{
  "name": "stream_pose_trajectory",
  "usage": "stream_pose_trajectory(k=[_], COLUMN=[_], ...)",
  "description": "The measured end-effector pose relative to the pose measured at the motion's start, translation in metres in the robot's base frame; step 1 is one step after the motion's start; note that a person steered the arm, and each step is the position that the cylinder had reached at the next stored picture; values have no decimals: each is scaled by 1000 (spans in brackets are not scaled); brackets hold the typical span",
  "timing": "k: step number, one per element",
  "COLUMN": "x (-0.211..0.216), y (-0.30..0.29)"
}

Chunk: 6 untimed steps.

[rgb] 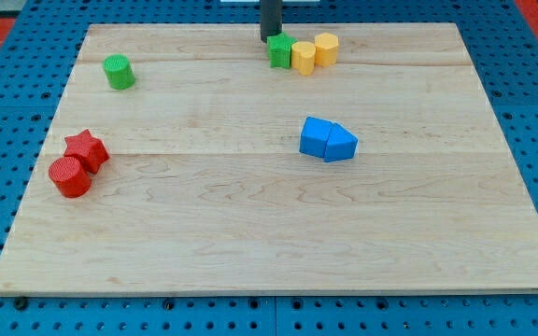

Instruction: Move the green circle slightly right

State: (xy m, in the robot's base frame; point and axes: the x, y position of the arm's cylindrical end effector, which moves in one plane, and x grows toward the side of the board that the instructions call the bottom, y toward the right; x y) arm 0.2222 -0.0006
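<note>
The green circle (118,72) is a short green cylinder at the view's upper left of the wooden board (250,233). My tip (270,38) is at the view's top centre, far to the right of the green circle. It stands just behind and touching or almost touching a second green block (281,51), which is a star.
Two yellow blocks (304,58) (326,48) sit right of that green block in a row. A blue cube (315,136) and a blue triangular block (340,145) sit together right of centre. A red star (87,149) and a red cylinder (70,176) are at the left edge.
</note>
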Motion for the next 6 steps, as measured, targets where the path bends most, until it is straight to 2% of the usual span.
stream_pose_trajectory(k=[1, 2, 3, 4, 6], x=[-6, -9, 22, 80, 71], y=[-79, -190, -242, -234, -118])
